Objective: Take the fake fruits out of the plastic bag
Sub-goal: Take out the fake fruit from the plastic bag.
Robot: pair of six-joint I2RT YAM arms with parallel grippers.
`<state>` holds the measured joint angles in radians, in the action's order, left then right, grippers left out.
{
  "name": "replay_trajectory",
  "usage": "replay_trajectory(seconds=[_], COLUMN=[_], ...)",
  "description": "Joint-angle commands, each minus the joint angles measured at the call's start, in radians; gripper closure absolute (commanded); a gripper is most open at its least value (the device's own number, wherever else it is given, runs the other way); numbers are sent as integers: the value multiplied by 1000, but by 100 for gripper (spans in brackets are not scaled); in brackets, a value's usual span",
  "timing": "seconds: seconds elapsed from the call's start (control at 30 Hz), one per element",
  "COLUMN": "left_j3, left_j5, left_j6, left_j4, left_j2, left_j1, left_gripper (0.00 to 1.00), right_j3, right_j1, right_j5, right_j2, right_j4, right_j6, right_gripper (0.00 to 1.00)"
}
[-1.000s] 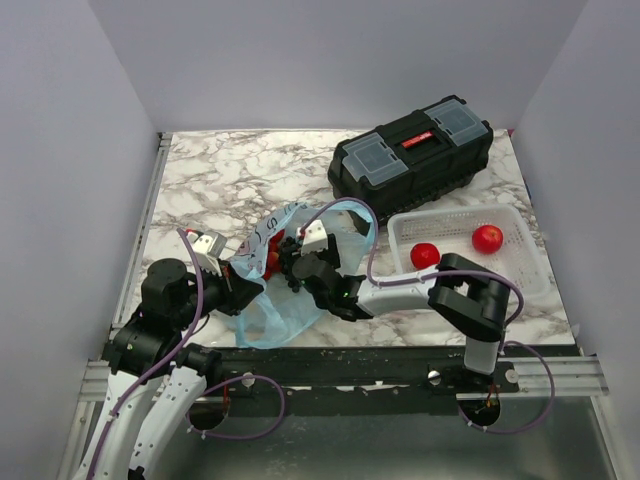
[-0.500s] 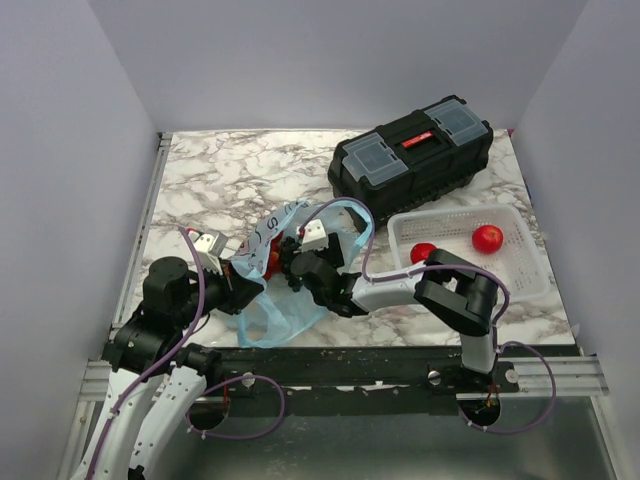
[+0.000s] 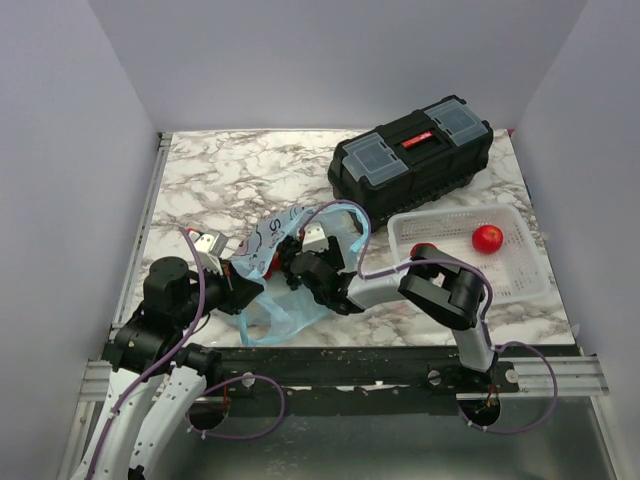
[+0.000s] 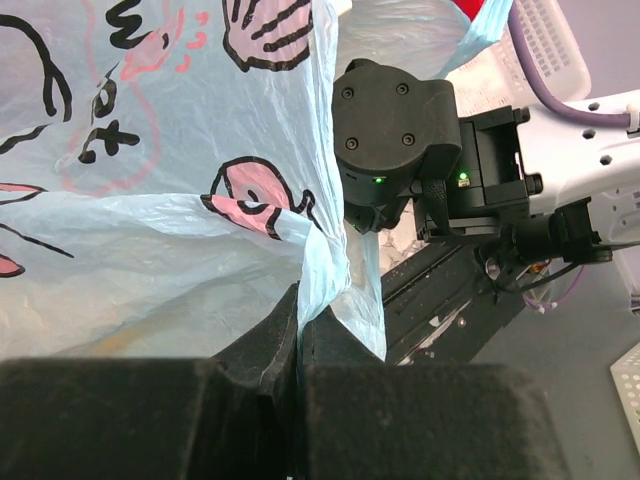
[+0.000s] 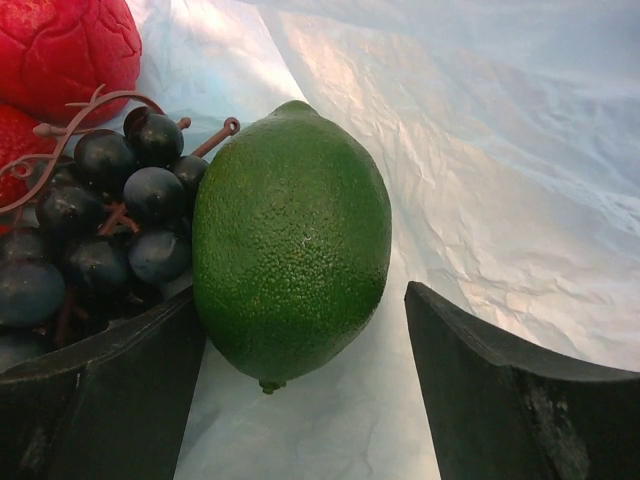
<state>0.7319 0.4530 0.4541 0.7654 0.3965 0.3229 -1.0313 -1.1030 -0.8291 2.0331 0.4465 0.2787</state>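
Observation:
The light-blue plastic bag with pink and dark prints lies on the marble near the front left. My left gripper is shut on a fold of the bag's rim. My right gripper reaches into the bag's mouth and stands open. Inside the bag, a green lime-like fruit lies between the right jaws, against the left finger, with a gap to the right finger. Dark grapes and a red fruit lie to its left. Two red round fruits rest in the basket.
A white mesh basket stands at the right of the table. Behind it, a black toolbox with a red label sits at the back right. The right arm's wrist body hangs close beside the bag's rim.
My right arm has lowered further into the bag and its elbow has swung left. The bag's upper flap has shifted. The left gripper has kept its hold.

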Motion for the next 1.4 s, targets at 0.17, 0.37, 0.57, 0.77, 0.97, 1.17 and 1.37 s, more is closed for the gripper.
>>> replay_trajectory(seconds=[0.17, 0.37, 0.57, 0.77, 0.97, 1.17, 1.37], left_j3=[-8, -9, -7, -6, -6, -6, -6], left_j5=[-19, -19, -17, -25, -30, -32, -26], left_j6=[-2, -2, -2, -2, -2, 0, -2], left_j4=[-6, -8, -5, -3, -2, -3, -2], left_j2=[-8, -7, 14, 12, 5, 2, 2], left_j1=[4, 4, 4, 4, 4, 4, 4], left_gripper=[100, 100, 100, 100, 100, 100, 100], right_j3=[-8, 52, 80, 120, 201, 216, 225], right_j1=[9, 7, 7, 7, 7, 7, 7], right_j5=[103, 180, 371, 635, 878, 916, 698], right_j2=[-53, -199, -331, -430, -595, -781, -931], right_j4=[25, -14, -123, -142, -75, -128, -163], right_j6=[-35, -8, 46, 49, 18, -14, -40], right_gripper=[51, 69, 80, 91, 99, 99, 99])
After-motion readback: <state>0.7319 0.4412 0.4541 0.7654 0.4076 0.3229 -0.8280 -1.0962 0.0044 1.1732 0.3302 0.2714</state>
